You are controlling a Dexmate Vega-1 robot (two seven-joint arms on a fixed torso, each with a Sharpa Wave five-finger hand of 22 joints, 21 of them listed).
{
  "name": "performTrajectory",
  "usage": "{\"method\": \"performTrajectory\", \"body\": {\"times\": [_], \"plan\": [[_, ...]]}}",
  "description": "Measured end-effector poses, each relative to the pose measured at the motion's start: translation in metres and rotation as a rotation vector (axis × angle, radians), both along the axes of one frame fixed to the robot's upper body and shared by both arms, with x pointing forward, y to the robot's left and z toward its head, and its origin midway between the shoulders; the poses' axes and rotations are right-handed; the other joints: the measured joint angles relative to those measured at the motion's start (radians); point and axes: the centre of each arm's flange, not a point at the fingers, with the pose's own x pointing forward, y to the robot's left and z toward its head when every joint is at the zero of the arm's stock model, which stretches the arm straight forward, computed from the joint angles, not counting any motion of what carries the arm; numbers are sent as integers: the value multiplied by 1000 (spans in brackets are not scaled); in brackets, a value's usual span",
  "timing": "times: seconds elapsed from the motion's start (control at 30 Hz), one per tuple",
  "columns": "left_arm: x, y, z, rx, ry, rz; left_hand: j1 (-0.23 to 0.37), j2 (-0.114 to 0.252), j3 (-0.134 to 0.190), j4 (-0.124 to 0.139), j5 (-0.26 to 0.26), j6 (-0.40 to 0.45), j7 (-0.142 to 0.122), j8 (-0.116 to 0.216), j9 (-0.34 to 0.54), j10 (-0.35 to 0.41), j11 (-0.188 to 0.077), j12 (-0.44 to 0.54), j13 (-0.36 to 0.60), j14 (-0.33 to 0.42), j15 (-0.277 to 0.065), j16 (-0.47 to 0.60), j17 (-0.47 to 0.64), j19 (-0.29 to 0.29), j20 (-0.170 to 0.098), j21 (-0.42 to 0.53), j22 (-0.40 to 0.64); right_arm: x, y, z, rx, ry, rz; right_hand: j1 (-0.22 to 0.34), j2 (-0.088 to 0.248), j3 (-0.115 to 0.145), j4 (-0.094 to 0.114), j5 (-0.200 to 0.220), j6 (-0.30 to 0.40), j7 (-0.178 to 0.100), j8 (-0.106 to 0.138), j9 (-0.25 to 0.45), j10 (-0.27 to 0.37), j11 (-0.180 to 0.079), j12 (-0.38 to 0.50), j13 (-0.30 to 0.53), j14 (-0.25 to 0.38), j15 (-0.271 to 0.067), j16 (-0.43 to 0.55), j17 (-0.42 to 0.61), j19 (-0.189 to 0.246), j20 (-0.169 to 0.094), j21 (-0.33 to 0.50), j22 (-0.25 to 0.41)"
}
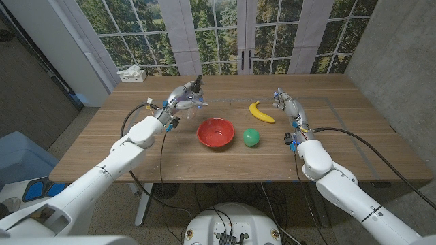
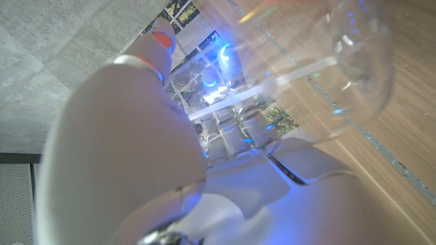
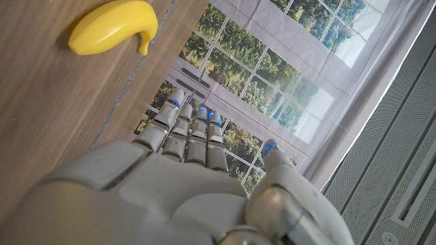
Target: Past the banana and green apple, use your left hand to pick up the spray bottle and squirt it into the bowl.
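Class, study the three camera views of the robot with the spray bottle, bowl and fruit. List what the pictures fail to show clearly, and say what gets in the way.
1. Spray bottle, head view: too small; the left hand covers its body, so the nozzle's aim is unclear.
2. Spray bottle, left wrist view: blurred by closeness, cut by the edge.
3. Banana, right wrist view: cut by the edge.
4. Right hand, head view: too small to read.

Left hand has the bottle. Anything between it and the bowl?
Nothing visible. The left hand holds the spray bottle up behind the red bowl; bare table between. Banana and green apple lie toward the right.
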Motion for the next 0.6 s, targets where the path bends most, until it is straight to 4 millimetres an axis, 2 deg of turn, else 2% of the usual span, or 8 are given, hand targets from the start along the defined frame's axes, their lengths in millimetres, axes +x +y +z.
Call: {"method": "performTrajectory", "body": {"times": [0.6], "plan": [[-34, 4, -16, 48, 19, -73, 6, -6, 4, -4, 0, 0, 0, 21, 23, 5, 5, 11, 0, 4, 4, 4, -9, -3, 3, 8, -7, -3, 1, -5, 10, 0, -21, -5, -5, 0, 0, 0, 0, 0, 0, 0, 0, 0, 0, 0, 0, 0, 0, 0, 7, -7, -4, 0]]}}
